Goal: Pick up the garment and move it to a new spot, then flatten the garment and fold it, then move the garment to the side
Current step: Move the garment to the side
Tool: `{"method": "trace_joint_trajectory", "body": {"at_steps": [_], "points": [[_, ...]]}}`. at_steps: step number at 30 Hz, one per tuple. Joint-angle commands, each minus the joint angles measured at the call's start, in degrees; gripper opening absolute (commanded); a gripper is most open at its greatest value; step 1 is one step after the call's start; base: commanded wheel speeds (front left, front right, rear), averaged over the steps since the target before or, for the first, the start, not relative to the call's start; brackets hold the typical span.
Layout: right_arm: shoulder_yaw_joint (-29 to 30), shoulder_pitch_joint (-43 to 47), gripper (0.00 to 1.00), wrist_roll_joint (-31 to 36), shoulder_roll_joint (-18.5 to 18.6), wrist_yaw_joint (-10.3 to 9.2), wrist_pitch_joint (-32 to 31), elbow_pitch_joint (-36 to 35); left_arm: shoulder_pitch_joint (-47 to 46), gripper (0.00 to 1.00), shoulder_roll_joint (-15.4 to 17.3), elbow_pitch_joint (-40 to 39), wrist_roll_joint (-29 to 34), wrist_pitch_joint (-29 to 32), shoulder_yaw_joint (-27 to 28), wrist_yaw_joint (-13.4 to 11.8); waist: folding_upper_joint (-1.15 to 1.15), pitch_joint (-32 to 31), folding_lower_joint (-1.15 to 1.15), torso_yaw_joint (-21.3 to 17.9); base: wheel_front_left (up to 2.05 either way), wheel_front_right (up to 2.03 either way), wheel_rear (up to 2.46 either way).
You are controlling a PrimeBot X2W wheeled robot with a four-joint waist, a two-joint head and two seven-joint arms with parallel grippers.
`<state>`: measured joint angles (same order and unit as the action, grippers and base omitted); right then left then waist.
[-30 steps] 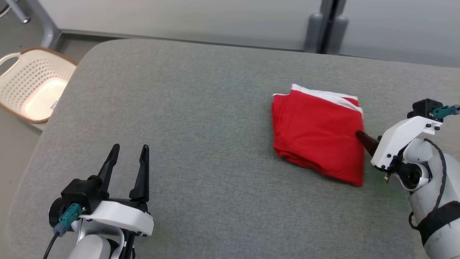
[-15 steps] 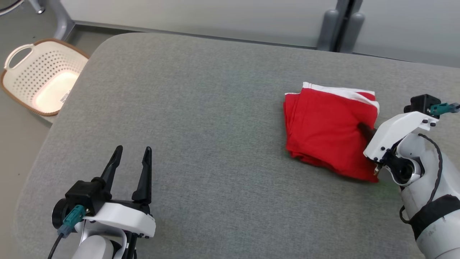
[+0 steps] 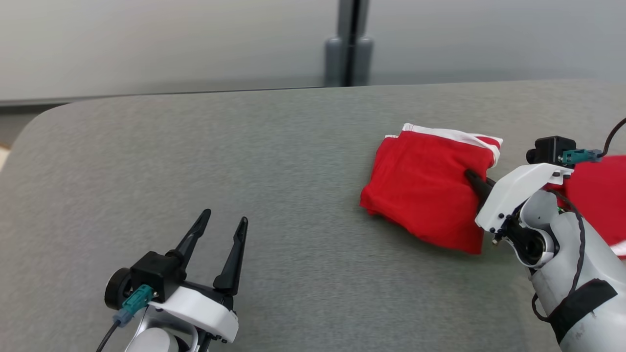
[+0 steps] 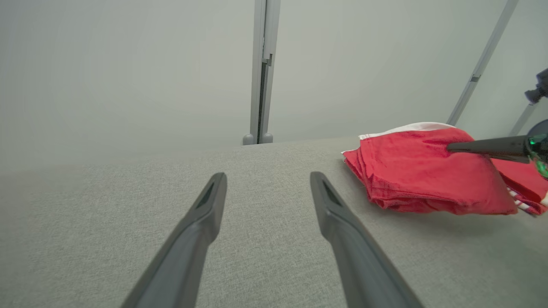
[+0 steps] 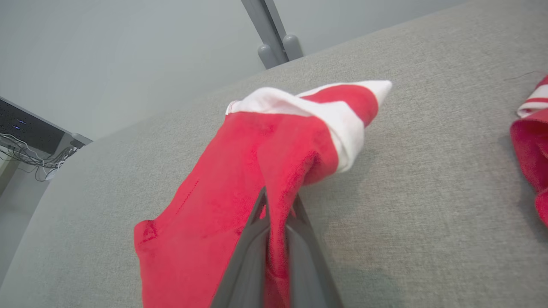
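The garment [image 3: 423,188] is a folded red piece with white trim, held up just above the right half of the grey padded table [image 3: 220,161]. My right gripper [image 3: 470,175] is shut on its right edge, with a fold of red cloth pinched between the fingers. In the right wrist view the garment [image 5: 231,171] bunches up around the shut gripper [image 5: 277,202]. My left gripper [image 3: 226,219] stands open at the lower left, well apart from the cloth. The left wrist view has that open gripper [image 4: 267,177] over bare table, the garment [image 4: 411,175] off to its right.
A second red cloth with white stripes [image 3: 599,195] lies at the table's right edge, just behind my right wrist; the right wrist view has that cloth [image 5: 531,145] too. A grey post [image 3: 348,44] stands behind the table against the pale wall.
The camera has turned to the right, so the basket has left the picture. My right gripper has shut on the garment's right edge, and that edge now bunches up.
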<state>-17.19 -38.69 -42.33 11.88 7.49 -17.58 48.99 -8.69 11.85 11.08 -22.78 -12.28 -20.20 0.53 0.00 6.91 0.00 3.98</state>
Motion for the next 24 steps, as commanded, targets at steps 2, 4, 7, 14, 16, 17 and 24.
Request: {"method": "trace_joint_trajectory", "body": {"at_steps": [2,4,7,14,16,17,24], "points": [[-1.27,1.07,0.00,-1.32,0.42,0.00,0.70,-1.18,-0.74,1.00,0.10,0.11,0.60,0.38,-0.77,0.63,0.00,-1.58,0.00,-7.10,0.00,0.00,0.00],[-2.12,1.40,0.00,-2.23,0.85,0.00,1.03,-1.81,-1.34,1.00,0.00,0.13,0.86,0.66,-1.47,0.95,0.00,-1.44,0.00,-9.16,0.00,0.00,0.00],[-3.61,1.32,0.00,-3.26,1.59,0.00,1.29,-3.08,-2.04,1.00,0.04,0.11,0.88,1.18,-1.99,1.23,0.00,-0.75,0.00,-11.60,0.00,0.00,0.00],[-9.24,-2.67,0.00,-3.98,7.75,0.00,0.77,-4.92,-4.53,1.00,0.68,-0.72,1.66,2.62,-3.47,1.83,0.00,4.55,0.00,-13.17,0.00,0.00,0.00],[-10.80,-4.18,0.00,-4.04,10.37,0.00,0.03,-4.87,-5.09,1.00,0.82,-0.79,1.82,2.77,-3.66,1.96,0.00,5.90,0.00,-12.64,0.00,0.00,0.00],[-11.58,-5.04,0.00,-4.28,11.71,0.00,-0.54,-4.89,-5.29,1.00,0.96,-0.84,1.89,2.90,-3.71,1.86,0.00,6.55,0.00,-12.34,0.00,0.00,0.00],[-18.27,-10.02,0.00,-3.89,22.26,-0.01,-4.94,-5.14,-6.52,1.00,1.61,-1.41,2.21,3.54,-3.97,1.64,0.00,9.97,0.00,-9.97,0.00,0.00,0.00]]}}
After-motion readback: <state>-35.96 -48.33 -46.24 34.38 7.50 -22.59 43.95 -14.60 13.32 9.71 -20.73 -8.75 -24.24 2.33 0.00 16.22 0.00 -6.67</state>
